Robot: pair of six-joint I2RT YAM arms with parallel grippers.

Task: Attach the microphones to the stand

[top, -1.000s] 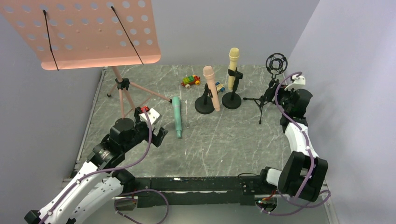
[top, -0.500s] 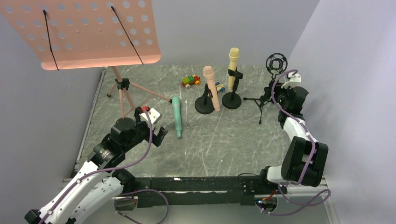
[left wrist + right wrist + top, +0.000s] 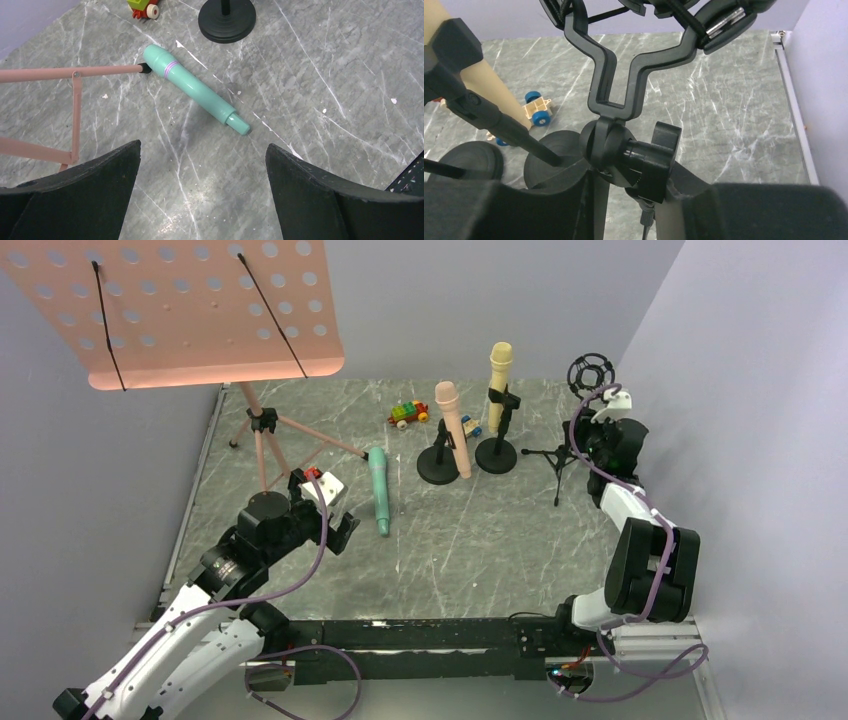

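Mint-green plastic is what matters now: the mint-green microphone (image 3: 192,87) lies flat on the table (image 3: 480,540), head toward the far left and touching or just short of a leg of the pink music stand (image 3: 200,310). It is the only one of the three not up on a stand. The yellow microphone (image 3: 499,370) stands upright in the clip of its round-base stand (image 3: 496,453). The peach-pink microphone (image 3: 453,430) sits tilted at the neighbouring round base (image 3: 437,468) – seated in the clip, I think, though I can't be sure from above. My left gripper (image 3: 202,150) has not moved in the last second; its jaws hang wide apart, just near of the green microphone, touching nothing. The change is on the right: that arm has swung in to the left, and the right gripper (image 3: 639,200) now has the swivel joint of the tripod stand (image 3: 565,445) between its fingers, under the black yoke (image 3: 616,60) of the ring mount. The jaws have been narrowing around it – whether they have actually bitten on the stem I cannot tell, as the contact is hidden low in the wrist view. I read this as steadying the empty stand so the left arm can bring the green microphone to it. A toy car (image 3: 408,413) sits far back, out of the way.
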